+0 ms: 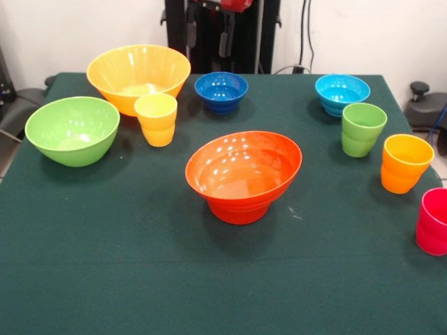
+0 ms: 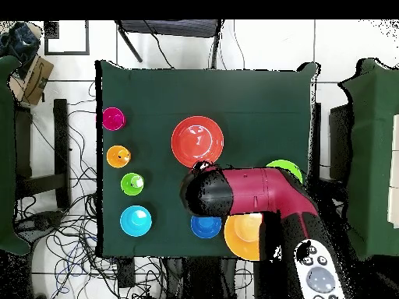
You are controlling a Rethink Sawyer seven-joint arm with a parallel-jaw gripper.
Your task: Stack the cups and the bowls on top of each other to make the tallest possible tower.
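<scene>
The tower [image 1: 244, 174], set wide-bowl-over-small at frame centre as a base, is left untouched, while the fingers are open and empty.

Open green cloth lies all along the table's [image 1: 140, 279] near edge and around the tower [image 1: 243, 174] at centre. The large yellow bowl [image 1: 138, 75], green bowl [image 1: 72, 130] and yellow cup [image 1: 156, 118] crowd one far corner. Four pieces line the opposite edge: light blue bowl [image 1: 341, 93], green cup [image 1: 362, 129], orange-yellow cup [image 1: 405, 162], pink-red cup [image 1: 433, 221].
</scene>
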